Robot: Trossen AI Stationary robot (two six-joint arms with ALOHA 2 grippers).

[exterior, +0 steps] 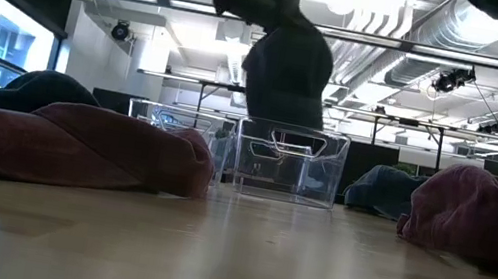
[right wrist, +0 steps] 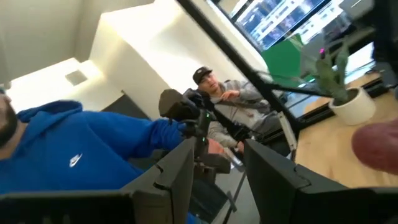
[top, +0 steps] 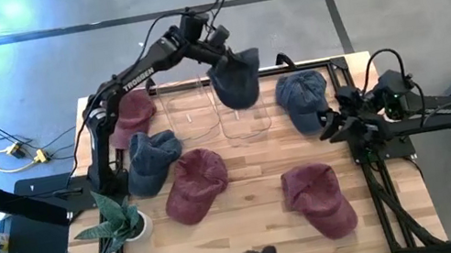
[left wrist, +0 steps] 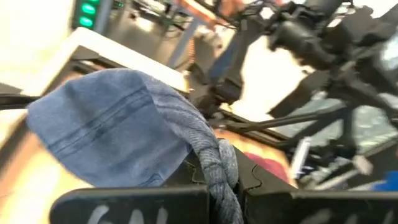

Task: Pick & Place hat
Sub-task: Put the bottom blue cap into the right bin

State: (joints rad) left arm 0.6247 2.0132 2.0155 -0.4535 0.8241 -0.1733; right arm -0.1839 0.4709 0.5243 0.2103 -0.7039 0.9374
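The left arm is reaching from its base at the table's left side, up and across toward the far middle, its long link slanting and its wrist bending downward. The left gripper (top: 228, 61) is hanging high above the table with its fingers (left wrist: 155, 202) pinching tight on blue fabric that is dangling straight beneath them. The right arm is held high and nearly level, stretching in from the table's right edge. The right gripper (top: 333, 124) is pointing toward the table's middle, its two fingers (right wrist: 174, 177) standing parted with nothing between them.
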